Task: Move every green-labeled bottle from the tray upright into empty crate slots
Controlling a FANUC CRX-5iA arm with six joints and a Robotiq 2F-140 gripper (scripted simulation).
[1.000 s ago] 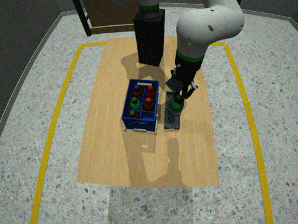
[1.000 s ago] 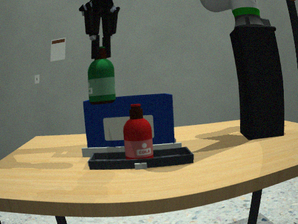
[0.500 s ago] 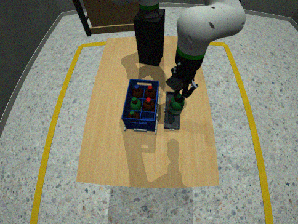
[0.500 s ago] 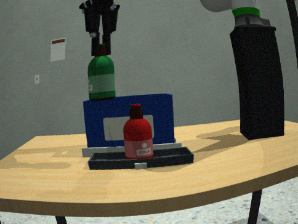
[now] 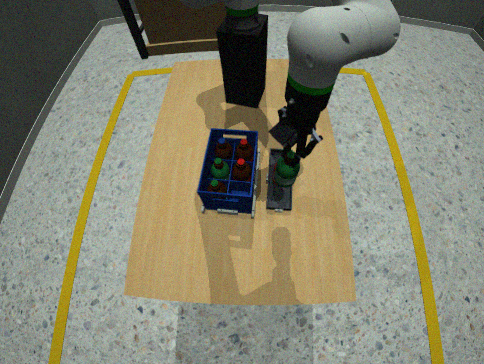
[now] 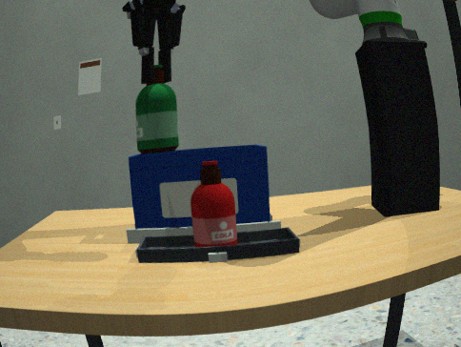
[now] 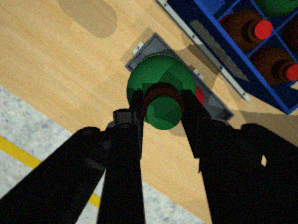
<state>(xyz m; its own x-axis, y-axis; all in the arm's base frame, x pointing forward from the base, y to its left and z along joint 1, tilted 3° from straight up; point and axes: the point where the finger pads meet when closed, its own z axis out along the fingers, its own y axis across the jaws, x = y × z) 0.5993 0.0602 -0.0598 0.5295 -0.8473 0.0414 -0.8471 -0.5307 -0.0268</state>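
While gripper (image 6: 155,71) clamps one green-labeled bottle (image 6: 156,118), five bottles crated.

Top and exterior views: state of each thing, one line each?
Pincer: shut on the green bottle's neck.
Green bottle: upright, lifted off the tray, in the air.
Red bottle: standing upright on the tray.
Tray: flat on the table, beside the crate.
Crate: level; five slots hold bottles, one front slot empty.

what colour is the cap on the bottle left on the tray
Red, matching its label; the exterior view shows the bottle best.
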